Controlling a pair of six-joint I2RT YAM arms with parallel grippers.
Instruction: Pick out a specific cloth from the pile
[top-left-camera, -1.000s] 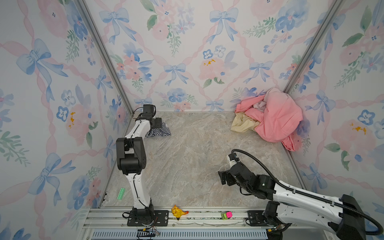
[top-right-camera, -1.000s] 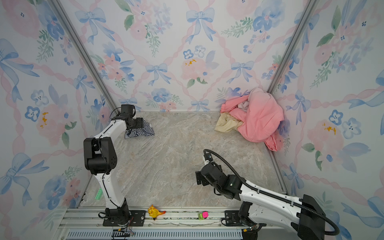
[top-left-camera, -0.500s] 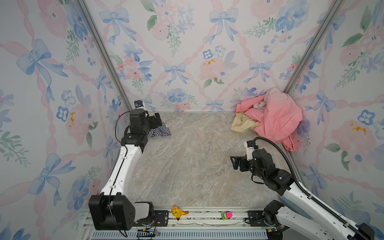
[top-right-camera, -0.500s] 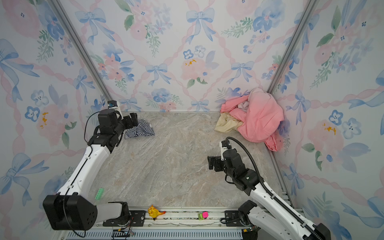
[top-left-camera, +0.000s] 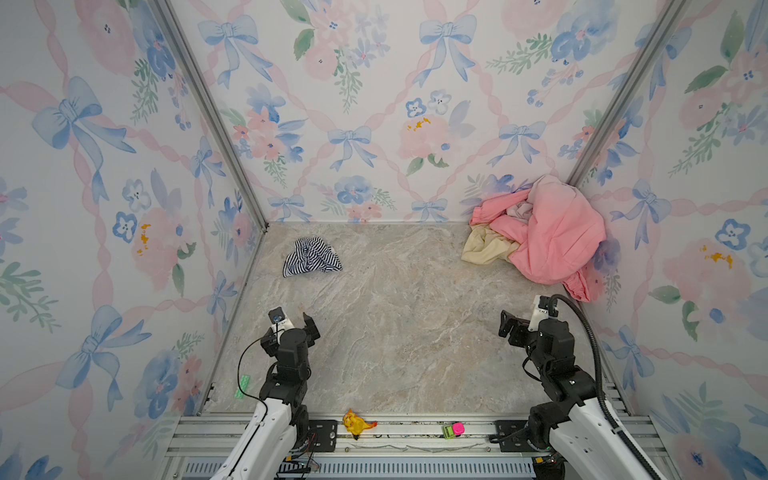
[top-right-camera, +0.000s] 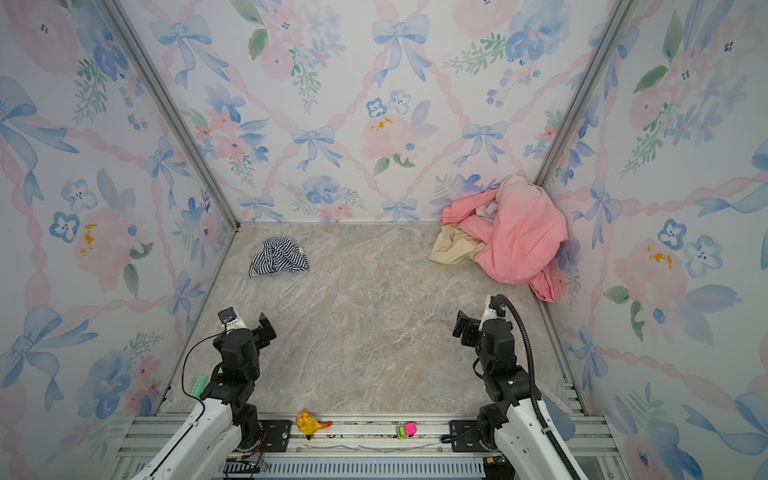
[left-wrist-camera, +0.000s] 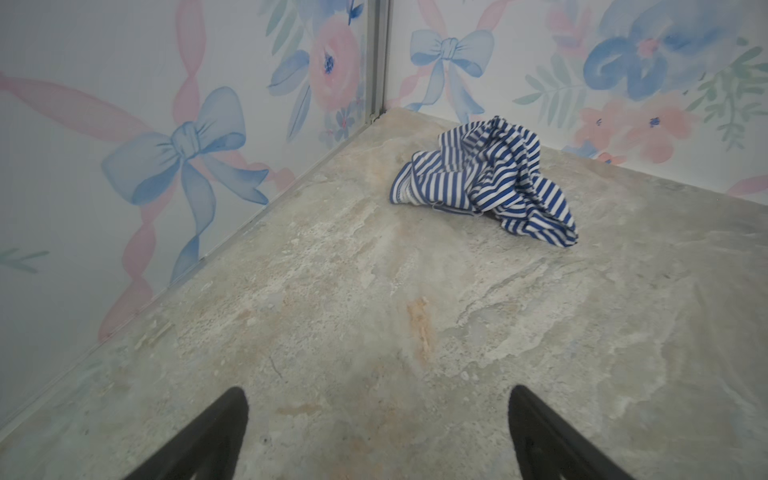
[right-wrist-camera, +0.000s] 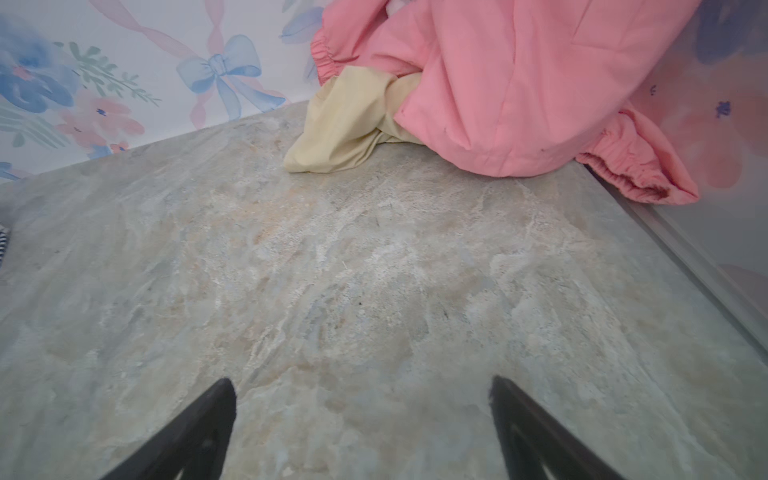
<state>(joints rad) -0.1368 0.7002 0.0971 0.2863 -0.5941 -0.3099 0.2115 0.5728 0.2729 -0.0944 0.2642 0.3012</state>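
FAR CORNER: The cloth (top-left-camera: 311, 256), a crumpled bundle of navy-and-white stripes, lies on the marbled tabletop (top-left-camera: 395, 332) well ahead of the left gripper (top-left-camera: 305, 318), whose jaws stand wide apart and hold nothing. From the left wrist, the bundle sits beyond the spread fingertips (left-wrist-camera: 232, 411), well apart from them and close to where two walls meet. Its long axis runs crosswise to the claw's reach, roughly along the back wall, with a flattened corner trailing toward the side of the pile (top-left-camera: 548, 237). The right gripper (top-left-camera: 509, 326), also spread wide and empty, faces the pile, where a pink garment (right-wrist-camera: 519, 83) overlies a cream-yellow cloth (right-wrist-camera: 345, 124).
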